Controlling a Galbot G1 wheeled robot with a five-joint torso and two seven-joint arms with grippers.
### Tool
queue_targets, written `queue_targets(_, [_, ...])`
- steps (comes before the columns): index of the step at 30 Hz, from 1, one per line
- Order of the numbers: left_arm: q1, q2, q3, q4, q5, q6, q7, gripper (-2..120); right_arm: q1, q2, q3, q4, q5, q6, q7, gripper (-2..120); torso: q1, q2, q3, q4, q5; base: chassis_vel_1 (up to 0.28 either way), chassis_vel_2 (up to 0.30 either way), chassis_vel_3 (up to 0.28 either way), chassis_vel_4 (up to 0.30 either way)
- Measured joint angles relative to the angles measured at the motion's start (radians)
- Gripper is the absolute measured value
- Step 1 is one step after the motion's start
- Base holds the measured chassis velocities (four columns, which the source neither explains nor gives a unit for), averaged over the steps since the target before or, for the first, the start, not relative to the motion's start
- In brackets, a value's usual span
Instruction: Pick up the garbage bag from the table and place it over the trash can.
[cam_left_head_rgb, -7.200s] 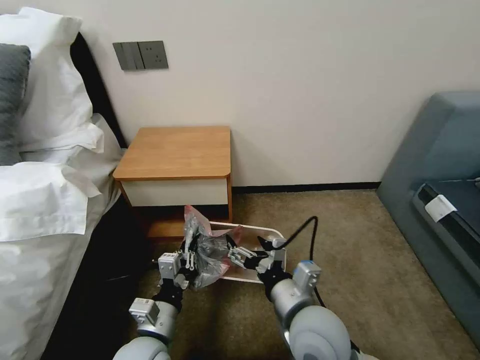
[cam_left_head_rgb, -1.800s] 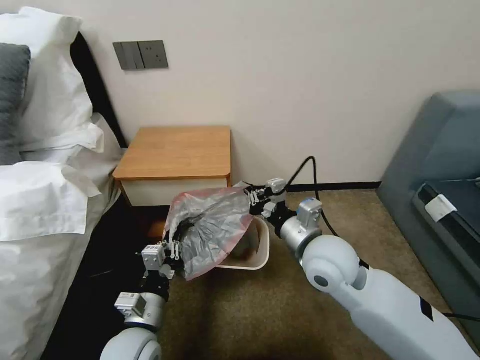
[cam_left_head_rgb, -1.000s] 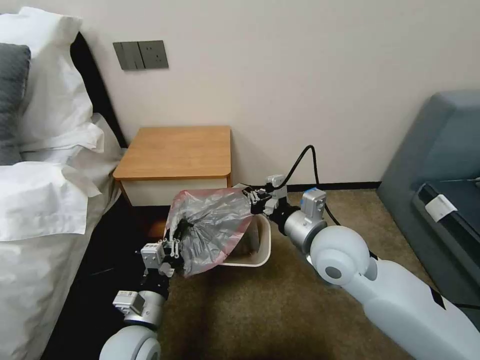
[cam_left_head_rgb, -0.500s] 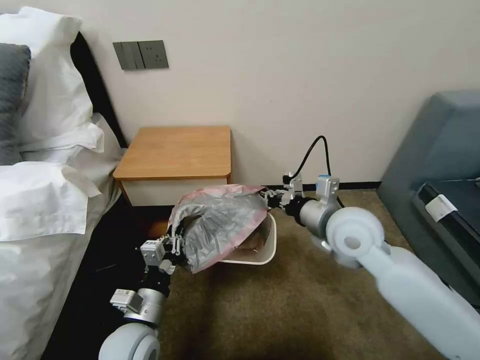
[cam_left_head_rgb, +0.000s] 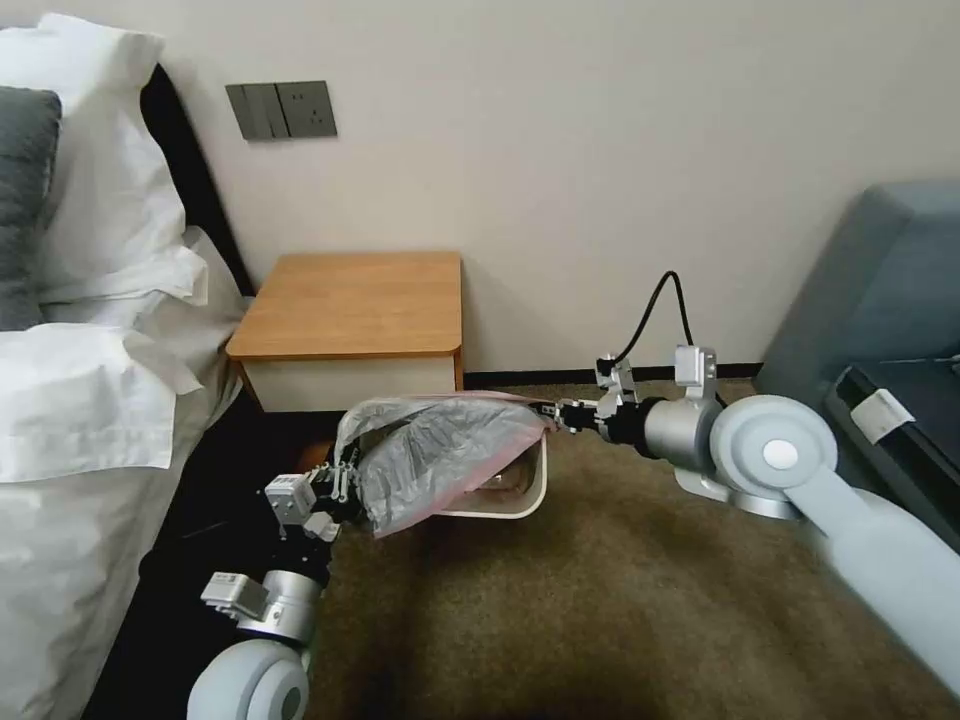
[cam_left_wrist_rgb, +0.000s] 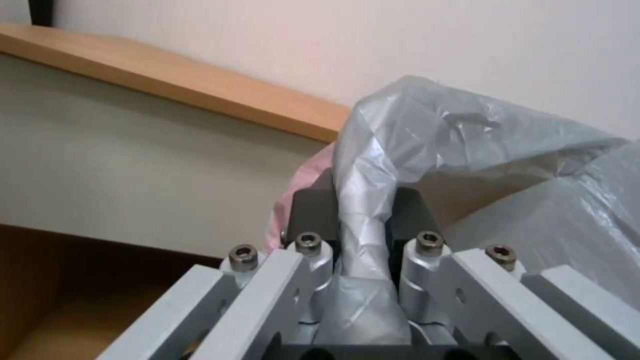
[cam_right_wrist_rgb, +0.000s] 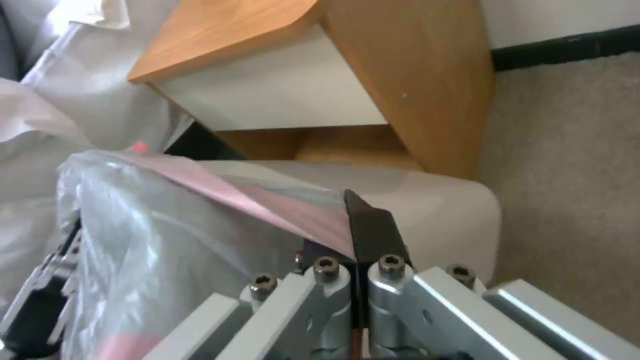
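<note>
The bag is already off the surface (cam_left_head_rgb: 350, 300), whose orange-brown wooden top lies bare above a white drawer front, so the pick-up looks finished and the work now is the fitting. Largest in the scene is that squared wooden stand against the wall; just in front of it on the short-pile brown carpet (cam_left_head_rgb: 600, 600) sits the trash can (cam_left_head_rgb: 535, 490), a low cream plastic bin with rounded corners and a smooth rolled rim. Over it hangs the garbage bag (cam_left_head_rgb: 440, 450), thin translucent grey film, full of creases and with a pink-red band along its edge, stretched wide between the two arms. It covers much of the can's opening, while the can's right end and near rim are uncovered. The bag seems to hover just over the rim rather than wrap it, though the head view is too oblique to be sure of contact. What is left, as I judge it, is to lower the mouth and pull the edge down around the rim on all sides. The left pincer (cam_left_head_rgb: 345, 480) is at the can's left end, clamped on a twisted rope of grey film that bunches between its dark pads (cam_left_wrist_rgb: 313, 210). The right pincer (cam_left_head_rgb: 555, 415) reaches in from the right at the can's far right corner, closed on a flat corner of the pink edging, its black tips pressed together around the film.
</note>
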Motion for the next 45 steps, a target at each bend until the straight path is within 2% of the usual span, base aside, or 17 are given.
queue_targets(6, [-0.002,0.002,-0.002,0.004,-0.013,0.007,0.001,9,-0.032,0.004,0.032,0.02,-0.004,0.018,0.009,5,0.0,0.0,0.0,0.0002,0.0,0.0,0.0,0.0,0.0])
queue_targets(8, [-0.005,0.003,-0.005,0.004,-0.033,0.019,-0.001,9,-0.072,-0.005,0.077,0.048,0.0,0.033,0.024,18,0.0,0.0,0.0,0.0003,0.0001,0.0,0.0,0.0,0.0])
queue_targets(10, [-0.006,0.003,-0.006,0.004,-0.038,0.022,-0.001,9,-0.087,-0.011,0.095,0.059,0.005,0.034,0.025,22,0.0,0.0,0.0,0.0001,0.0001,0.0,0.0,0.0,0.0])
queue_targets(15, [-0.014,0.005,-0.01,0.009,-0.066,0.038,-0.019,9,-0.219,-0.056,0.222,0.149,0.017,0.044,0.035,41,0.0,0.0,0.0,-0.0002,0.0,0.0,0.0,0.0,0.0])
queue_targets(17, [-0.017,0.005,-0.012,0.01,-0.072,0.044,-0.027,9,-0.282,-0.065,0.263,0.205,0.009,0.083,0.051,52,0.0,0.0,0.0,-0.0002,0.0,0.0,0.0,0.0,0.0])
queue_targets(18, [-0.017,0.005,-0.012,0.01,-0.072,0.044,-0.027,9,-0.282,-0.065,0.263,0.205,0.009,0.083,0.051,52,0.0,0.0,0.0,-0.0002,0.0,0.0,0.0,0.0,0.0])
queue_targets(20, [-0.017,0.005,-0.012,0.01,-0.072,0.047,-0.035,9,-0.323,-0.059,0.278,0.271,0.001,0.162,0.081,61,0.0,0.0,0.0,-0.0002,-0.0001,0.0,0.0,0.0,0.0])
queue_targets(22, [-0.018,0.005,-0.012,0.01,-0.071,0.048,-0.038,9,-0.327,-0.053,0.277,0.294,0.004,0.191,0.092,65,0.0,0.0,0.0,-0.0001,-0.0001,0.0,0.0,0.0,0.0])
queue_targets(26, [-0.019,0.006,-0.003,0.01,-0.052,0.049,-0.057,9,-0.326,-0.008,0.242,0.382,0.087,0.27,0.143,82,0.0,0.0,0.0,0.0003,-0.0002,0.0,0.0,0.0,0.0])
queue_targets(27, [-0.019,0.006,-0.003,0.01,-0.052,0.049,-0.057,9,-0.326,-0.008,0.242,0.382,0.087,0.27,0.143,82,0.0,0.0,0.0,0.0003,-0.0002,0.0,0.0,0.0,0.0])
queue_targets(30, [-0.017,0.008,0.002,0.004,-0.026,0.049,-0.064,9,-0.369,0.072,0.215,0.416,0.227,0.322,0.244,97,0.0,0.0,0.0,0.0,0.0001,0.0,0.0,0.0,0.0])
queue_targets(31, [-0.017,0.008,0.002,0.004,-0.026,0.049,-0.064,9,-0.369,0.072,0.215,0.416,0.227,0.322,0.244,97,0.0,0.0,0.0,0.0,0.0001,0.0,0.0,0.0,0.0])
queue_targets(33, [-0.017,0.01,0.005,-0.003,-0.004,0.048,-0.065,9,-0.384,0.138,0.181,0.416,0.304,0.353,0.341,100,0.0,0.0,0.0,-0.0001,0.0,0.0,0.0,0.0,0.0])
queue_targets(34, [-0.017,0.01,0.005,-0.003,-0.004,0.048,-0.065,9,-0.384,0.138,0.181,0.416,0.304,0.353,0.341,100,0.0,0.0,0.0,-0.0001,0.0,0.0,0.0,0.0,0.0])
queue_targets(36, [-0.02,0.011,0.012,-0.008,0.015,0.045,-0.068,9,-0.37,0.205,0.127,0.416,0.323,0.387,0.427,100,0.0,0.0,0.0,0.0,0.0,0.0,0.0,0.0,0.0])
queue_targets(39, [-0.023,0.01,0.021,-0.011,0.031,0.044,-0.071,9,-0.333,0.258,0.075,0.402,0.319,0.415,0.493,100,0.0,0.0,0.0,0.0001,-0.0001,0.0,0.0,0.0,0.0])
queue_targets(45, [-0.024,0.005,0.027,-0.019,0.047,0.042,-0.072,9,-0.276,0.3,-0.003,0.364,0.268,0.445,0.532,100,0.0,0.0,0.0,0.0001,-0.0002,0.0,0.0,0.0,0.0])
